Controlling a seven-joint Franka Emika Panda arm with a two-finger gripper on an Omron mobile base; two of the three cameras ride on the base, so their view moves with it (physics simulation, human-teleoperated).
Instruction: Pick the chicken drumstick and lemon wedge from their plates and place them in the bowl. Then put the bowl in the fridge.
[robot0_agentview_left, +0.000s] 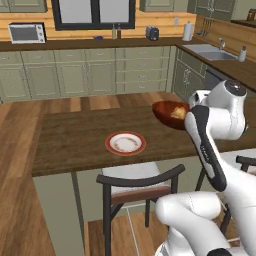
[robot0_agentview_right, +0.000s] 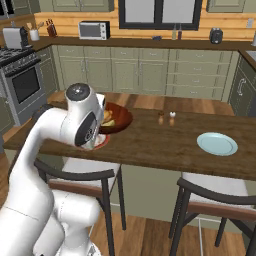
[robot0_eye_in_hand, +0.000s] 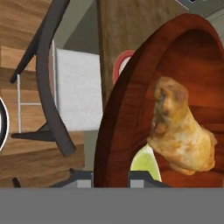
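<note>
With drumstick (robot0_eye_in_hand: 181, 133) and lemon wedge (robot0_eye_in_hand: 145, 165) inside, bowl (robot0_eye_in_hand: 131, 118) hangs above worktop (robot0_agentview_left: 75, 137), gripper (robot0_eye_in_hand: 111, 177) pinching its rim. Probably rigid, glossy, slippery wood, top-heavy from one edge; worth keeping level, contents loose.

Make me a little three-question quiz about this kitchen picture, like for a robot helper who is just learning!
1. True or false: the golden-brown lumpy chicken drumstick lies in the deep glossy reddish-brown wooden bowl.
2. Which thing has no food on it? A: the plain light blue round plate; B: the wooden bowl.
3. Fill in: beside the drumstick in the bowl sits the small yellow-green lemon ____.

Key
1. True.
2. A. The white plate with the red-brown rim has no food on it either.
3. wedge. The tool is shut on the bowl's rim, with the bowl up off the dark wooden table.
</note>
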